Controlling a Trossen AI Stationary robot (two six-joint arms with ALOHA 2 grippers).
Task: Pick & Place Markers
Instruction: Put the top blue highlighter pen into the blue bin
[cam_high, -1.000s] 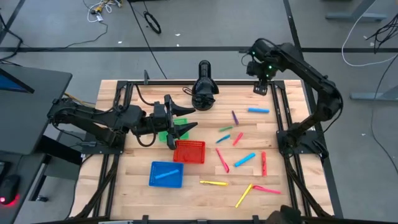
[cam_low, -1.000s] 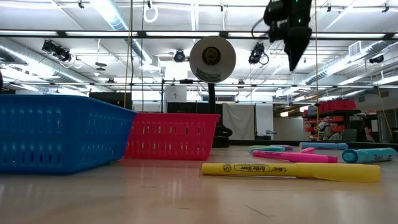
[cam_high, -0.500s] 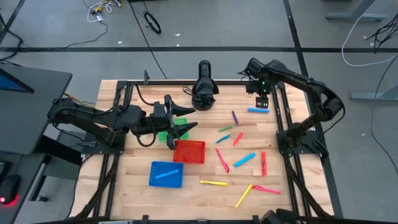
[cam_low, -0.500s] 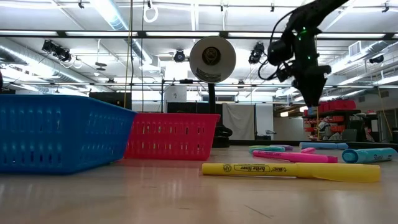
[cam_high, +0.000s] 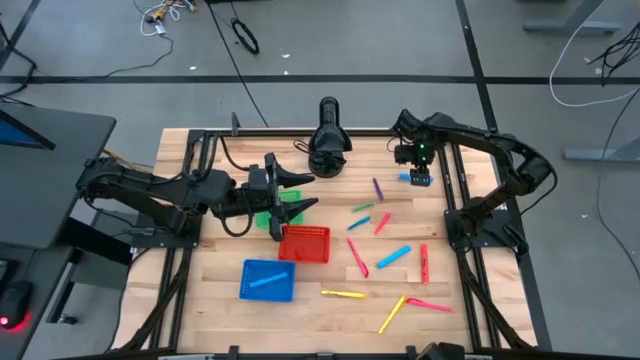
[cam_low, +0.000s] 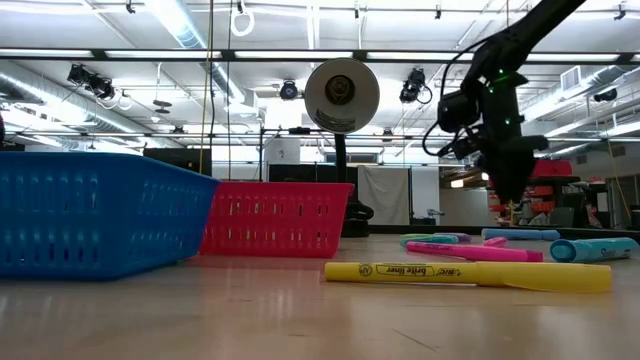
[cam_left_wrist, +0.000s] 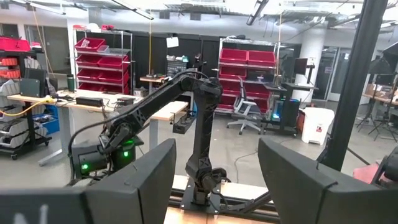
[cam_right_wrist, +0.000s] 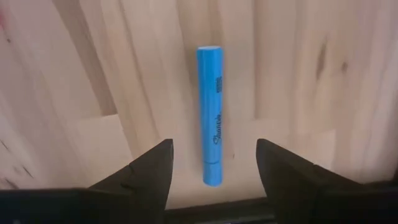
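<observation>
Jaws of the right gripper (cam_right_wrist: 211, 163) stood released, spread to either side of a blue Sharpie marker (cam_right_wrist: 211, 115) lying flat on the wooden surface (cam_right_wrist: 286, 68). Marker's long axis ran between the fingers, not across them; barrel sat in the gap, touching neither finger. From overhead, right gripper (cam_high: 417, 160) hung at roughly 1 o'clock on the surface, directly over that marker (cam_high: 421, 179). Judged: closing the jaws after a straight descent should catch the barrel across its width. Other markers lay scattered toward 3–5 o'clock, well apart. Left gripper (cam_high: 285, 196) waited near centre-left, over the green basket (cam_high: 263, 218), jaws also spread wide, holding nothing; far from the blue marker, so the right arm was clearly the nearer.
</observation>
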